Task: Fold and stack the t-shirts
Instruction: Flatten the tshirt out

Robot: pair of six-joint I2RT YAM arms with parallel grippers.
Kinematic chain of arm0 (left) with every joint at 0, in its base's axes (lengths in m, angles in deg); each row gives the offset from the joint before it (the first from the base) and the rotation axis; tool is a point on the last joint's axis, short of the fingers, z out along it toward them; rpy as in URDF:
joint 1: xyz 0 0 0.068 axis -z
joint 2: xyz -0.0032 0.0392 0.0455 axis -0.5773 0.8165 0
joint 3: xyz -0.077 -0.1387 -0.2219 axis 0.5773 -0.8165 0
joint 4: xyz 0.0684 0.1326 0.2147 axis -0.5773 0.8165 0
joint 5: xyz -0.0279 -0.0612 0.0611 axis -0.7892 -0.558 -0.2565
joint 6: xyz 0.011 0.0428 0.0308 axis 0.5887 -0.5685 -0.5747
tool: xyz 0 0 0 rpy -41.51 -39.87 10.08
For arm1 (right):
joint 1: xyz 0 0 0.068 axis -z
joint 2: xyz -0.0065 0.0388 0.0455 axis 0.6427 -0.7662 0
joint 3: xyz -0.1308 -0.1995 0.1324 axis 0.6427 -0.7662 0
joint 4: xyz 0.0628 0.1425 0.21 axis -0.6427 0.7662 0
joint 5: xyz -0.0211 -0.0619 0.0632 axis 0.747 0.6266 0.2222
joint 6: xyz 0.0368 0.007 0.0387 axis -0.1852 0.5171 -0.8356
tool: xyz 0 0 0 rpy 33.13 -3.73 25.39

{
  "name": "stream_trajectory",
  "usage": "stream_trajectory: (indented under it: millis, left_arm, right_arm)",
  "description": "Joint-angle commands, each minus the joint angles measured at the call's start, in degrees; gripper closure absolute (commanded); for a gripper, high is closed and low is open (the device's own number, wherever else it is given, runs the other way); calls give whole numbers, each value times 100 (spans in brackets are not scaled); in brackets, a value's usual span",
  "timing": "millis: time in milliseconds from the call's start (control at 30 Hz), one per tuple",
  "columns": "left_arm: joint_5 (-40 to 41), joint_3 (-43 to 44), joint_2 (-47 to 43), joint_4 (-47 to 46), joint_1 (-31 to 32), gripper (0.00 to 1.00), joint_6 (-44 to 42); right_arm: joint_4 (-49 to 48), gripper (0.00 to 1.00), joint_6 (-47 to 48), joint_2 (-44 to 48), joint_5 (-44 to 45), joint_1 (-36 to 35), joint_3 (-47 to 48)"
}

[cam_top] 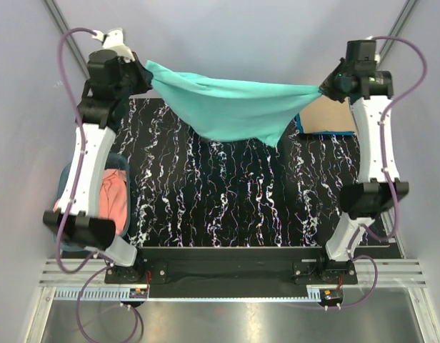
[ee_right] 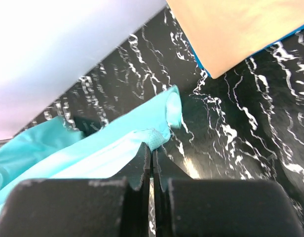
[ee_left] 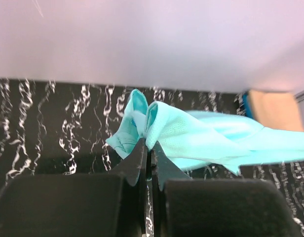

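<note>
Two robot arms hold one turquoise-green short-sleeved cloth t-shirt (cam_top: 234, 107) stretched in the air between them, above a black table veined with white marbling (cam_top: 227, 207). The left pincer (cam_top: 147, 76) is clamped shut on a bunched corner of the cloth, and its wrist view shows the fabric puffing out just beyond the closed fingertips. The right pincer (cam_top: 322, 89) is likewise pinched tight on the opposite corner, with a small fold of cloth poking past its tips. Between the two pincers the shirt hangs as a sagging sheet, its lower edge drooping toward the table without visibly touching it. Holding it by two corners, well apart, looks meant to spread the cloth and shake out wrinkles before it is laid flat for folding.

Just beneath and beyond the right pincer lies a folded tan-beige cloth shirt (cam_top: 327, 114) resting on a blue one (cam_top: 298, 123). This seems to be the stack already begun. Well below the left pincer and nearer the robot's base, beside that arm, a blue-grey plastic basket (cam_top: 118, 161) holds a crumpled salmon pink shirt (cam_top: 114, 200), probably awaiting its turn.
</note>
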Motion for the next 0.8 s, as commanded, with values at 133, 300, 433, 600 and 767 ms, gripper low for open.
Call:
stream_trajectory:
  millis: [133, 300, 433, 600, 767]
  left_arm:
    - [329, -2693, -1827, -723, -28, 100, 53]
    - [399, -5083, -3170, -468, -28, 97, 904]
    - [224, -6718, -4233, 163, -28, 71, 1538]
    - [714, -6863, -5686, 1044, 271, 1, 2145]
    - [716, -6564, -5585, 1246, 271, 1, 1900]
  right_arm:
    - [203, 100, -15, 1825, 15, 34, -1556]
    - [-96, 100, -296, 3338, -803, 34, -4999]
    - [79, 96, -349, 4874, -1005, 34, -7224]
    - [563, 55, -410, 5994, -1287, 34, -8643]
    - [309, 44, -296, 6005, -1426, 34, -8626]
